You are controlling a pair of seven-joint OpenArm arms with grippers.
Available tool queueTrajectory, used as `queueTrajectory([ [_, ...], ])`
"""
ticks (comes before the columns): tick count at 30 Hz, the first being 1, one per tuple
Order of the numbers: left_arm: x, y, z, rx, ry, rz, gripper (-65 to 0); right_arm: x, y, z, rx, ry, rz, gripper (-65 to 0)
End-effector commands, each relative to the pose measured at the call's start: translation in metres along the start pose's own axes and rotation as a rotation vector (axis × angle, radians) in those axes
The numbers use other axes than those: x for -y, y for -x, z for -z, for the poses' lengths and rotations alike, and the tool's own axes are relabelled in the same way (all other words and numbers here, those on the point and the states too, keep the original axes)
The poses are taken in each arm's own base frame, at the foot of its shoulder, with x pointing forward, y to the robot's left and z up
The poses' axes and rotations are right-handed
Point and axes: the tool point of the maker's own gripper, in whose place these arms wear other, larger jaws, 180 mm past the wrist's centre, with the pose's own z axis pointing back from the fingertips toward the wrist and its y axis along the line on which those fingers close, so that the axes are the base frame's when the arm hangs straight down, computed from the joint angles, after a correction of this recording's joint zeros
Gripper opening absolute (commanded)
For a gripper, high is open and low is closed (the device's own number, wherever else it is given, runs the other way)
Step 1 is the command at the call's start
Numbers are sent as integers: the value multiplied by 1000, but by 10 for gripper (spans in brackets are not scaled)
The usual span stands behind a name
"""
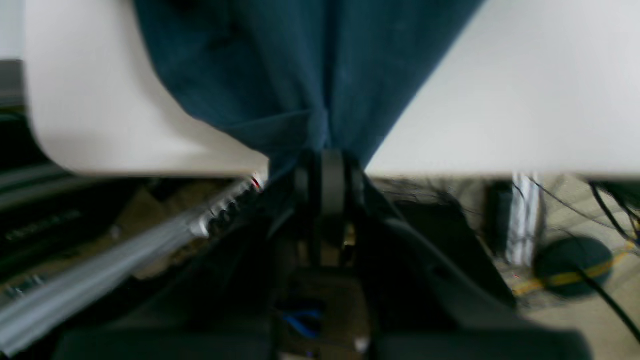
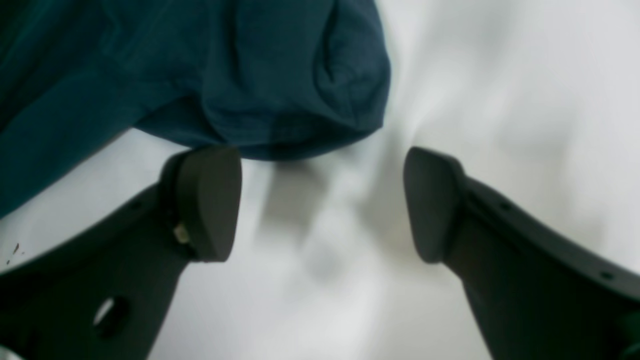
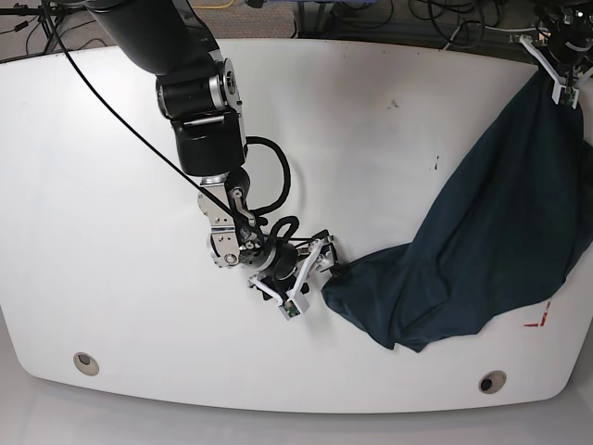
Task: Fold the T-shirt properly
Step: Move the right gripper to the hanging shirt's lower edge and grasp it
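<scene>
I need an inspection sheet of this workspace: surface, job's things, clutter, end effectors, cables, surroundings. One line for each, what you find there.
Surface: white table with rounded corners; small dark specks, a red mark near the right edge, two round holes near the front edge.
Job's things: T-shirt, dark teal-navy, unfolded, stretched from the far right corner down to a bunched end near the middle.
Clutter: nothing seen on the table.
End effectors: left end effector shut on a gathered part of the shirt at the table edge; right end effector open, just beside the bunched end, holding nothing.
Cables: black cable running along the right arm, looped near its wrist.
Surroundings: wires and blurred equipment on the floor past the table.
</scene>
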Motion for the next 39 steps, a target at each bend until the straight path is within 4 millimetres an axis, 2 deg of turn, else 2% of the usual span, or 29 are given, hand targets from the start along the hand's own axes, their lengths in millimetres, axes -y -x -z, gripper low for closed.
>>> queueTrajectory([
  [1, -4, 2, -5, -5, -9, 16, -650, -5, -38, -5, 104, -12, -31, -171],
  [6, 23, 2, -1, 6, 44, -12, -650, -7, -41, -11, 112, -7, -51, -171],
  [10, 53, -37, 6, 97, 110, 22, -650, 4, -45, -24, 103, 26, -88, -171],
  [14, 88, -74, 15, 159, 199, 71, -650, 6, -48, -36, 109, 46, -121, -171],
  [18, 102, -102, 21, 177, 226, 100, -650, 18, -45, -50, 88, 84, -155, -170],
  [22, 92, -112, 24, 135, 195, 102, -650, 20, -46, -54, 80, 93, -170, -170],
  [26, 73, -112, 24, 107, 148, 87, -650, 20, -49, -54, 87, 92, -170, -170],
  [28, 59, -111, 22, 96, 117, 87, -650, 21, -44, -51, 72, 89, -159, -170],
  [34, 33, -108, 19, 84, 58, 71, -636, 23, -53, -48, 93, 87, -161, -170],
  [37, 26, -109, 18, 81, 43, 83, -571, 21, -52, -48, 91, 83, -162, -171],
  [39, 24, -111, 17, 85, 37, 81, -503, 15, -56, -46, 102, 73, -161, -173],
])
